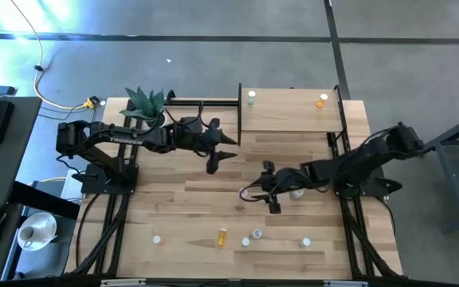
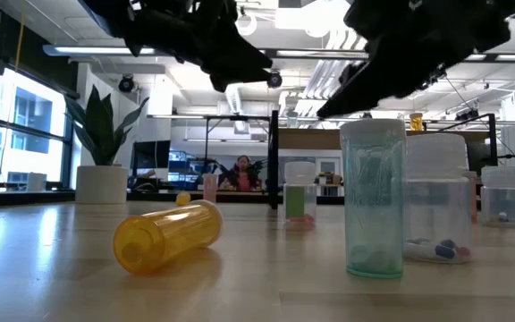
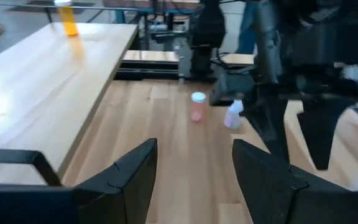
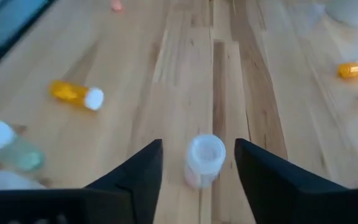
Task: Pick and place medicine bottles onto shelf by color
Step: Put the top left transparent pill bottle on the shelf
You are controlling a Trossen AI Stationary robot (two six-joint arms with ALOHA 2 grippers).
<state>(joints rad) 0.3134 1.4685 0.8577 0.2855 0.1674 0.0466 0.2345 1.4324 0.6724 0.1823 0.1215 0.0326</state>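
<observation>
My right gripper (image 4: pixel 199 146) is open over the middle of the table (image 1: pixel 265 190). A small pale bottle with a white cap (image 4: pixel 204 160) stands upright on the planks between and just ahead of its fingertips, untouched. My left gripper (image 3: pixel 194 146) is open beside the shelf's near left corner (image 1: pixel 220 155) and holds nothing. The shelf (image 1: pixel 289 115) carries a teal bottle (image 1: pixel 251 97) and an orange bottle (image 1: pixel 323 100). A pink bottle (image 3: pixel 197 107) stands on the table ahead of the left gripper, with a pale one (image 3: pixel 234 116) beside it.
Several loose bottles sit near the table's front edge, among them an orange one lying on its side (image 1: pixel 222 237) and a teal one upright (image 2: pixel 374 197). A potted plant (image 1: pixel 146 104) stands at the far left. A person shows in the room behind.
</observation>
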